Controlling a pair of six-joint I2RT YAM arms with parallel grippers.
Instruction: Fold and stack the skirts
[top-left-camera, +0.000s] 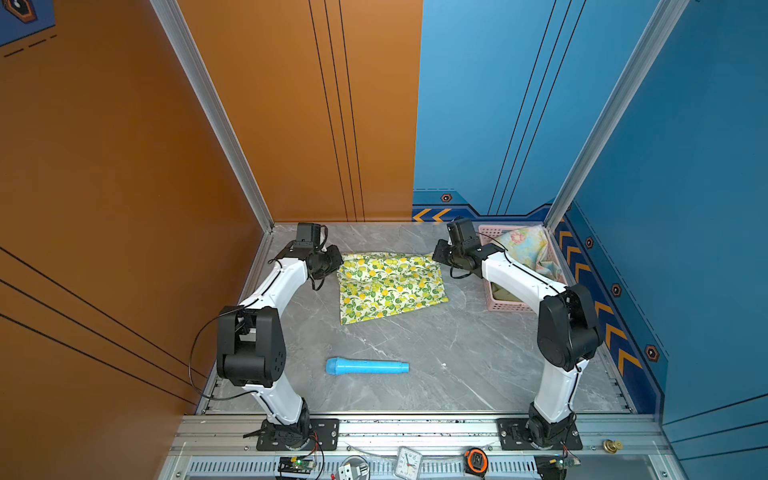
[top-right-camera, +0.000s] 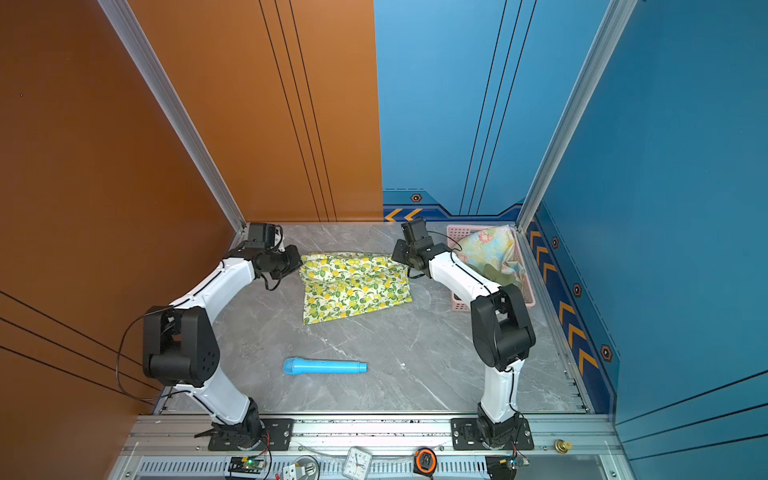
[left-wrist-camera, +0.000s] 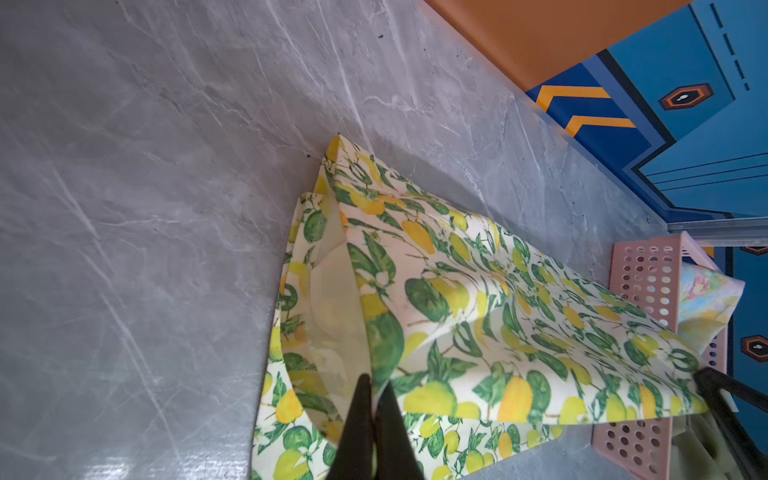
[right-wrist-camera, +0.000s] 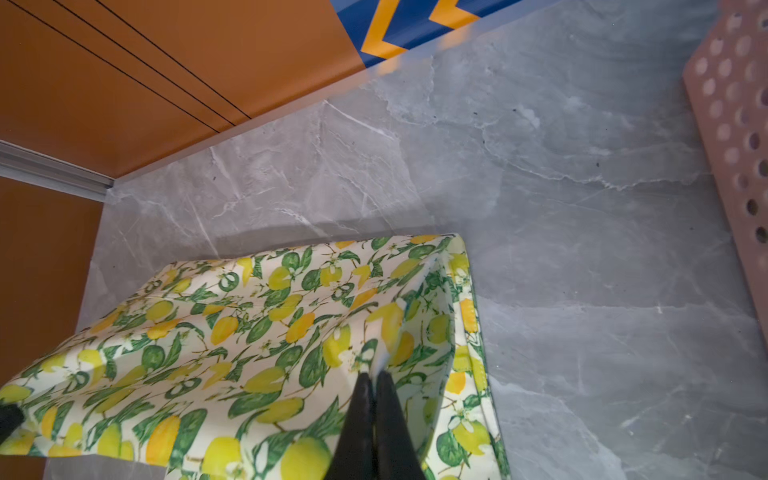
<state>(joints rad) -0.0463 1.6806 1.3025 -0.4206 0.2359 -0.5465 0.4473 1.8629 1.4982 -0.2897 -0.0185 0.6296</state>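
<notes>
Status from my end. Left gripper (left-wrist-camera: 374, 392) is clamped on the lemon skirt (top-left-camera: 390, 286), jaws pinched tight on the cloth at its far left corner. Right gripper (right-wrist-camera: 373, 384) is also closed on that skirt, at the far right corner, with a sliver of white fabric showing between its fingertips. Both pinches are clear in the wrist views.

In both top views the skirt's far edge runs between the two grippers, toward the back of the table (top-left-camera: 436, 374) and roughly centred. That edge is lifted off the surface, and I see shadow under it in the right wrist view. The near part lies flat on the table, its near left corner reaching furthest toward the arm bases. In the left wrist view the left end gapes open, with pale inside showing between the printed layers.

The pink basket (top-left-camera: 509, 307) sits in the back right corner, just beside the right forearm. The pastel skirt (top-left-camera: 525, 249) is draped over its far end and spills over the rim. The olive skirt (top-right-camera: 494, 274) lies lower inside the basket, mostly hidden by the arm. Neither is touched by a gripper.

The blue tube (top-left-camera: 368, 366) lies on its side on the near half of the table, well apart from the lemon skirt. The clock (top-left-camera: 408, 462) and tape measure (top-left-camera: 476, 460) sit on the front rail, off the work surface.
</notes>
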